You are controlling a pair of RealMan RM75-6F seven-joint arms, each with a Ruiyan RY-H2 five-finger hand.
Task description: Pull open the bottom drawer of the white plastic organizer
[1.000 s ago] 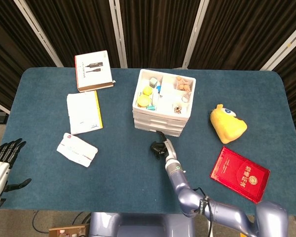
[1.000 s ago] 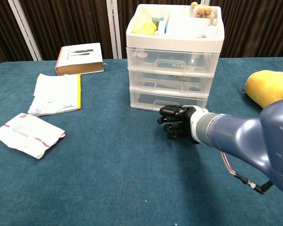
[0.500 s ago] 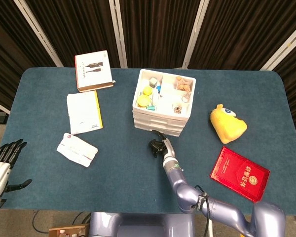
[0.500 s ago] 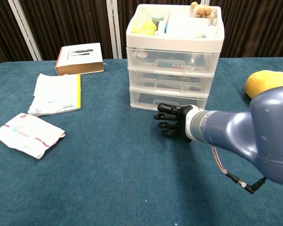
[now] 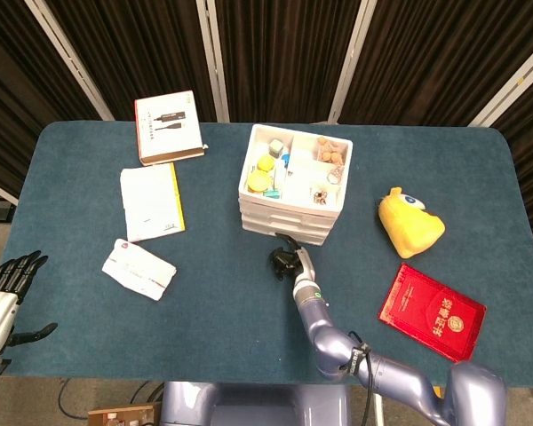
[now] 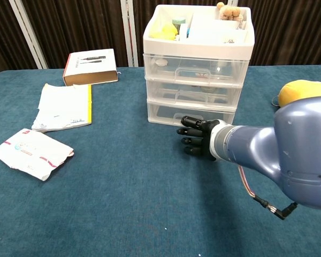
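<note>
The white plastic organizer [image 5: 293, 182] stands at the table's middle back, with three drawers under an open top tray of small items. Its bottom drawer [image 6: 163, 113] is closed flush with the frame. My right hand [image 6: 197, 138] hovers just in front of that drawer's right half, fingertips [image 6: 183, 131] pointing left, fingers apart and holding nothing. In the head view the right hand [image 5: 285, 259] sits just below the organizer's front. Whether it touches the drawer I cannot tell. My left hand [image 5: 4, 277] hangs off the table's left front corner, fingers spread, empty.
A boxed item [image 5: 169, 127] lies at back left, with a white booklet [image 5: 151, 201] and a white packet [image 5: 139, 268] in front of it. A yellow plush toy [image 5: 410, 222] and a red booklet [image 5: 431, 312] lie right of the organizer.
My right hand has crept up toward the organizer's front and now sits closer to the bottom drawer. The drawer has not moved. The left hand is still.
</note>
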